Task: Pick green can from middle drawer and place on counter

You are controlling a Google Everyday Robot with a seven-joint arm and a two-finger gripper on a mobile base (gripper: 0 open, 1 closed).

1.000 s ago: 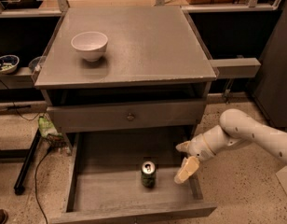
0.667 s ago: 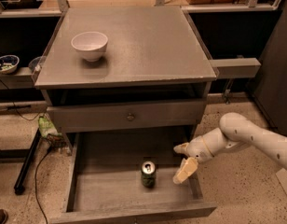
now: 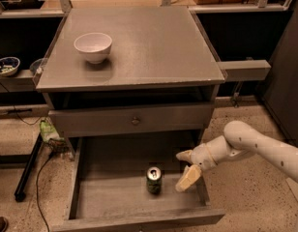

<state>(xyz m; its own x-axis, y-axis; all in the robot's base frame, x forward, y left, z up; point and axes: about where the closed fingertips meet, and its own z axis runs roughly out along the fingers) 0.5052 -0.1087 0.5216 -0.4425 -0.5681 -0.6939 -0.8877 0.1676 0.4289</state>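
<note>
- Camera view, the relation that matters: the gripper [image 3: 186, 167] hangs over the right side of the middle drawer [image 3: 110, 199], and the green can [image 3: 154, 180] stands just beside it, towards the drawer's centre and a little nearer the front wall. They are near each other but apart, not touching.
- Your fingers [image 3: 188, 178] are spread, with nothing between them. One points back towards the cabinet, the other down and forward towards the can.
- The can stands upright on the drawer floor, its long axis vertical and its silver top with the pull tab facing up. Judged from this, a sideways approach across the body suits it better than a grab from above.
- There is only one arm. It enters from the right, over the drawer's right side wall, so watch that wall as you lower.
- Materials: the can is smooth, dark-green metal, a small round cylinder that is likely to slip or tip if nudged off-centre.
- The drawer is flat grey, shallow and low-walled, and apart from the can its floor looks bare.
- The counter [image 3: 154, 47] above is a broad matte-grey square. A white bowl [image 3: 93, 47] sits at its left, leaving plenty of room on the right.
</note>
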